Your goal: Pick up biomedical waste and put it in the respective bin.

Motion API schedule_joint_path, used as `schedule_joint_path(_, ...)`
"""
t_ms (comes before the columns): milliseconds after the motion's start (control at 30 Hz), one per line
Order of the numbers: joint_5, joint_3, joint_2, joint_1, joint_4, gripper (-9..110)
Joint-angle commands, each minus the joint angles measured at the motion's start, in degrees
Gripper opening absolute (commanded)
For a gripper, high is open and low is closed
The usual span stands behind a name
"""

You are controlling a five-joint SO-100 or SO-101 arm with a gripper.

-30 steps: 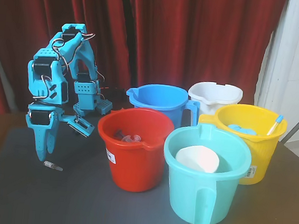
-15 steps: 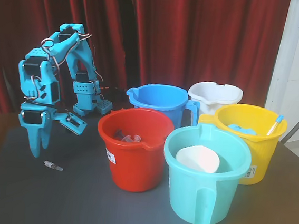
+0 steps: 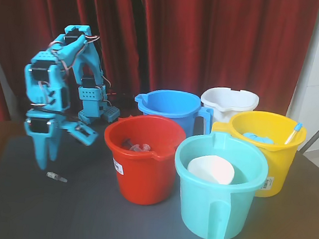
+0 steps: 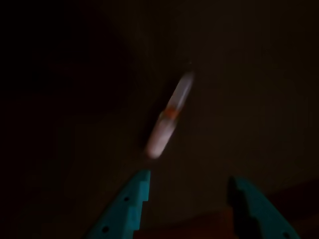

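- Claw (image 4: 189,189) tips enter the wrist view from the bottom edge, two teal fingers (image 4: 130,209) spread apart with a clear gap between them; nothing is held, nothing touched.
- Vial (image 4: 169,115) lies just beyond the tips in that view, slightly toward the left finger, on a dark surface. It is blurred and slanted, pale with an orange band near its middle; its cap end is too dim to make out.
- From the fixed view, the claw (image 3: 44,162) points straight down, above and just left of the vial (image 3: 57,176), which lies flat on the grey mat (image 3: 54,211), apart from the tips.
- Right of the claw in the fixed view stands the red bucket (image 3: 143,157), a white sticker on its side; small items inside it are half hidden by the rim.
- Nearer the camera and further right is the teal bucket (image 3: 219,182) with a white bowl (image 3: 211,169) inside.
- Further from the claw: the blue bucket (image 3: 169,106), the yellow bucket (image 3: 265,146) holding a blue-tipped stick (image 3: 293,132), and the white bucket (image 3: 229,101), partly hidden behind the others.
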Motion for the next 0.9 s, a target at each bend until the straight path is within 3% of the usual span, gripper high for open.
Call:
schedule_joint_path(0, 0.26, -1.85, 0.35, -0.53, -1.32, 16)
schedule_joint_path(867, -1.05, 2.02, -5.71, 2.81, -8.53, 16)
